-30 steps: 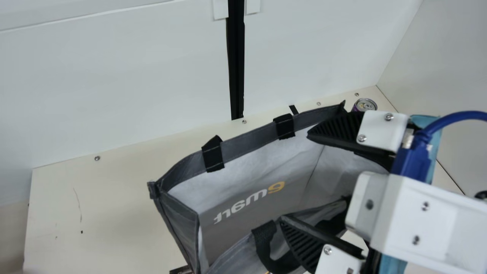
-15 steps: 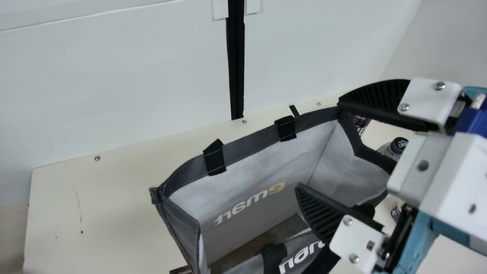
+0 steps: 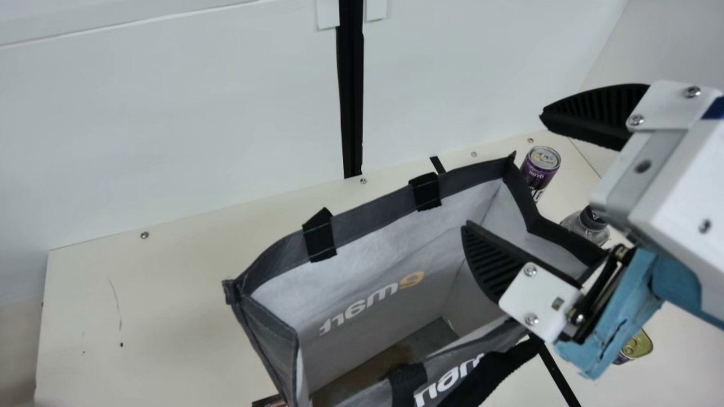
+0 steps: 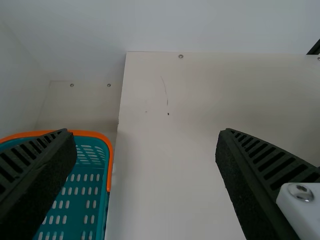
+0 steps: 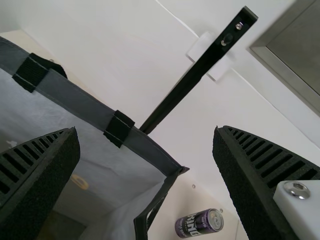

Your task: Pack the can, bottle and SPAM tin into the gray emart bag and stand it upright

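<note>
Right gripper up at the bag's right end in main view, jaws wide open, nothing gripped; 1 jaw over the bag's mouth, the other past the far right corner. Left gripper, left wrist view: jaws wide open too, holding nothing, bare counter between the 2. Gray emart bag stands upright on the counter, mouth open upward, pale lining and part of the base panel in sight; 2 black strap patches on its far rim, black handle slung along the near side. Task items, 3 of 3, all outside the bag, off its right end. Purple can upright just beside the far right corner; touching or not, can't tell. Clear bottle, dark cap, next along beside the right side panel, partly behind the right arm. SPAM tin nearer the camera, well apart from the can, part hidden by the same arm. Black tape strip on the counter close to the bag. Teal basket, orange rim, beside the counter's edge in left wrist view. Black post against the white wall behind.
</note>
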{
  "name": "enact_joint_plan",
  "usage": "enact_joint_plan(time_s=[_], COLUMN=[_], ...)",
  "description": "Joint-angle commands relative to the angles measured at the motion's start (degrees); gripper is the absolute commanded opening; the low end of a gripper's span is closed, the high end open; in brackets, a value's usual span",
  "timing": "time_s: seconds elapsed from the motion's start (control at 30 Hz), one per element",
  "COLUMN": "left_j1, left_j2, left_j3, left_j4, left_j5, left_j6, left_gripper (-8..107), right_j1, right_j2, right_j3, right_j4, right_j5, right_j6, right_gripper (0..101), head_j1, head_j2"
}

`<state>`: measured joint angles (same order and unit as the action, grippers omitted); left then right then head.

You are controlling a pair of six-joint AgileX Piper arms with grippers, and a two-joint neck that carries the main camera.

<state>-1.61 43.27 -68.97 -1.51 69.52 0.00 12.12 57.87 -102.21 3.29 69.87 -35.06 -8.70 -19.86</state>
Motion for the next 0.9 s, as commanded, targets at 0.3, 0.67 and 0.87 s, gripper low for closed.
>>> enact_joint_plan(time_s=[0.3, 0.67, 0.87], left_j1=[0.0, 0.0, 0.0], left_j2=[0.0, 0.0, 0.0], left_j3=[0.0, 0.0, 0.0], left_j4=[0.0, 0.0, 0.0], left_j5=[0.0, 0.0, 0.0], left_j6=[0.0, 0.0, 0.0], left_gripper=[90, 90, 90], right_j1=[-10.23, -22.57, -29.46], right_j2=[2.17, 5.19, 6.88], right_j3=[-1.71, -3.52, -3.73], right_j4=[2.56, 8.03, 11.48], right_j5=[0.03, 0.03, 0.03], right_j6=[-1.02, -4.44, -6.79], right_gripper=[95, 95, 95], head_j1=[-1.3, -1.3, -1.3], head_j2=[-0.14, -0.14, -0.14])
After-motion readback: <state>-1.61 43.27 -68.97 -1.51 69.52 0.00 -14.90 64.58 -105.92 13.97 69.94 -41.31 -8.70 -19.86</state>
